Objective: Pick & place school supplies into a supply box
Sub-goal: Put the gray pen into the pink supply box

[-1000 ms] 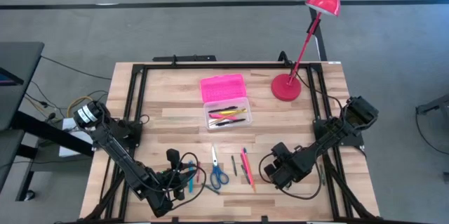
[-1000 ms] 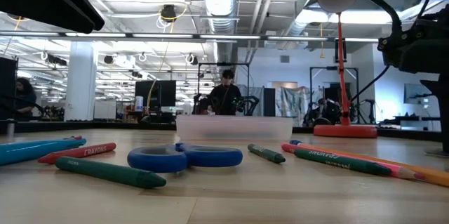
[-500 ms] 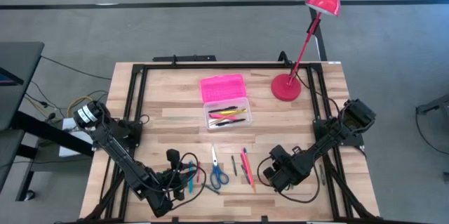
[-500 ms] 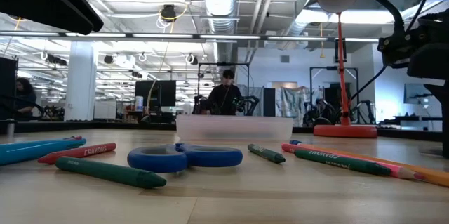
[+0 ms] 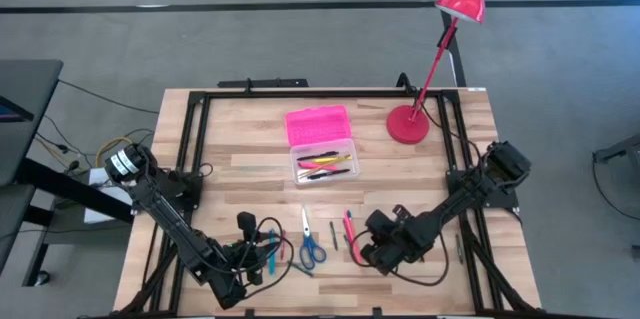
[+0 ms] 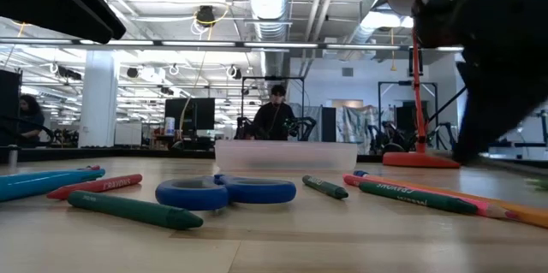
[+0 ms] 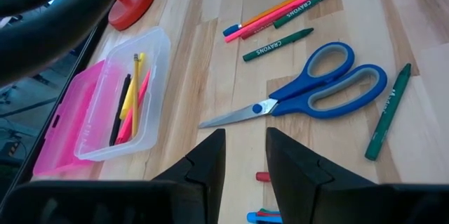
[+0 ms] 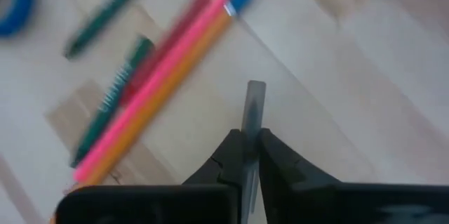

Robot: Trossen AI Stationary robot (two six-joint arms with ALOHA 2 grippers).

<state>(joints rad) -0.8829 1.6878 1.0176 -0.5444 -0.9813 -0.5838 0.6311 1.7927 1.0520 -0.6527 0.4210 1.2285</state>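
Right gripper (image 5: 372,249) is clenched on a thin grey stick (image 8: 252,108), likely a pencil, pinched nearer its middle so only a short part juts out past the fingertips. It sits low over the table (image 5: 240,149), at about 5 o'clock from the supply box (image 5: 322,166) in the high view, just beside the loose pink pencil (image 8: 161,101) and the green crayon (image 8: 112,90). The box lies open, pink lid (image 5: 318,123) flipped back at its 12 o'clock side, a few pens already in the clear base. My read: lift first, then carry toward 11 o'clock. I'd raise straight up so the stick's free end clears the row of pencils, turn it parallel to the box's long side, and let go low over the base, away from the lid. Left gripper (image 5: 250,251) waits at 9 o'clock of the scissors (image 5: 310,244), fingers apart, nothing between them. Only the right wrist view shows the grasp; from above the arm hides the stick. The left wrist view shows the box contents best, and the low view gives only the right arm as a dark blur.
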